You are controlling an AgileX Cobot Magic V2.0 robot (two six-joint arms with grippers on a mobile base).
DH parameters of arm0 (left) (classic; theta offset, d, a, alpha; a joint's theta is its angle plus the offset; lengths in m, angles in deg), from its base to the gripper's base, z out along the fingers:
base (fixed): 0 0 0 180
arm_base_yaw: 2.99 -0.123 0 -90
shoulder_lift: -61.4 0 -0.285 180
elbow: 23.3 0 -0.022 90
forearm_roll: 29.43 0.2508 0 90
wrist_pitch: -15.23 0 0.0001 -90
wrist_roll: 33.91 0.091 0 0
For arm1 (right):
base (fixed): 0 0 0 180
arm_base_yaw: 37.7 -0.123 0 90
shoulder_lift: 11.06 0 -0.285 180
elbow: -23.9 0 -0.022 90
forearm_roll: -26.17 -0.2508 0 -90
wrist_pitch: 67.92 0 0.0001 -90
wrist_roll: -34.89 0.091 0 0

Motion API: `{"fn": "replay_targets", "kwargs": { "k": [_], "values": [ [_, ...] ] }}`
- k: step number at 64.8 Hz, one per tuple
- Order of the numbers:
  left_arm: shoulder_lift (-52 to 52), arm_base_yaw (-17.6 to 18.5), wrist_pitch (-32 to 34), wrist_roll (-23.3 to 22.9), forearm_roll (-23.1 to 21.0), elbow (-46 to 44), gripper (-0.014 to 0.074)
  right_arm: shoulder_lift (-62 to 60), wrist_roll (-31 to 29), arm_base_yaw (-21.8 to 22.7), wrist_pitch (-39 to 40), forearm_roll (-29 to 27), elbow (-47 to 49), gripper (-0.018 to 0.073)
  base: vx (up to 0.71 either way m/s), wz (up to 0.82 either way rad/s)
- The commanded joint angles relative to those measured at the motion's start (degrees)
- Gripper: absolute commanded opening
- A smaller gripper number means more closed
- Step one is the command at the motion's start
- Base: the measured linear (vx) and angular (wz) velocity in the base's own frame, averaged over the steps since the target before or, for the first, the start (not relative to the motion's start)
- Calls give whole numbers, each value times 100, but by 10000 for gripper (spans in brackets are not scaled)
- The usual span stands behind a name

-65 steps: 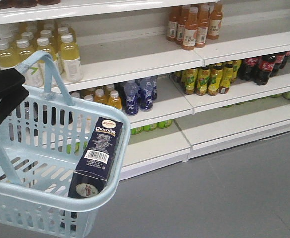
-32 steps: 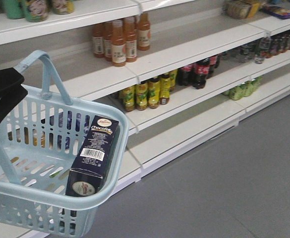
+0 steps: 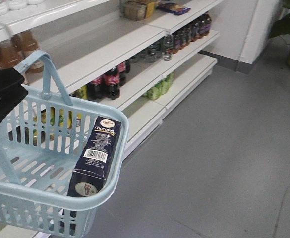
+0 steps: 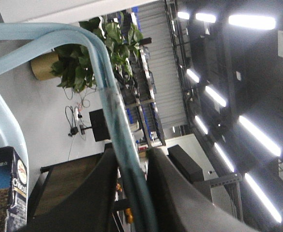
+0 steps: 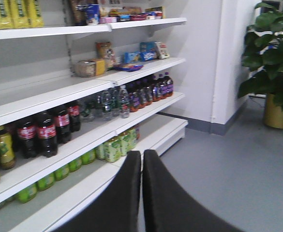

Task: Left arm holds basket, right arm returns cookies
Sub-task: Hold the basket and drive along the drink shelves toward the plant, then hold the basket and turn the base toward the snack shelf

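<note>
A pale blue basket (image 3: 16,196) hangs at the lower left of the front view. My left gripper (image 3: 3,91), black and only partly seen, is shut on its loop handle (image 3: 50,69); in the left wrist view the handle (image 4: 113,113) passes between the two dark fingers (image 4: 180,193). The navy Chocofelo cookies box (image 3: 95,156) leans inside against the basket's right wall, barcode side up; its corner (image 4: 8,193) shows in the left wrist view. My right gripper (image 5: 141,157) is shut with nothing in it, in front of the shelves.
White shelving (image 3: 110,49) runs along the left with cola bottles (image 3: 107,82), green cans (image 3: 157,89), water and snack packs (image 5: 90,67). Grey floor (image 3: 224,148) spreads to the right. A potted plant (image 5: 274,63) stands by the white wall corner.
The view has swung right along the shelves: the yellow and orange drink bottles slid off left, the aisle's end and plant came into sight. Basket, box and left gripper keep their places.
</note>
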Motion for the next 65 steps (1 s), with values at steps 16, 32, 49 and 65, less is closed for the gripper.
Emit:
{"fn": "replay_targets", "kwargs": {
  "k": [16,32,49,65],
  "values": [
    [53,44,-123,28,-372,-187,-8,-70,-50,34,428,0,-1,-8,24,-66],
    [53,44,-123,28,-372,-187,-8,-70,-50,34,428,0,-1,-8,22,-65],
    [53,44,-123,28,-372,-187,-8,-70,-50,34,428,0,-1,-8,21,-51],
    [53,44,-123,28,-372,-187,-8,-70,-50,34,428,0,-1,-8,24,-23]
  ]
}}
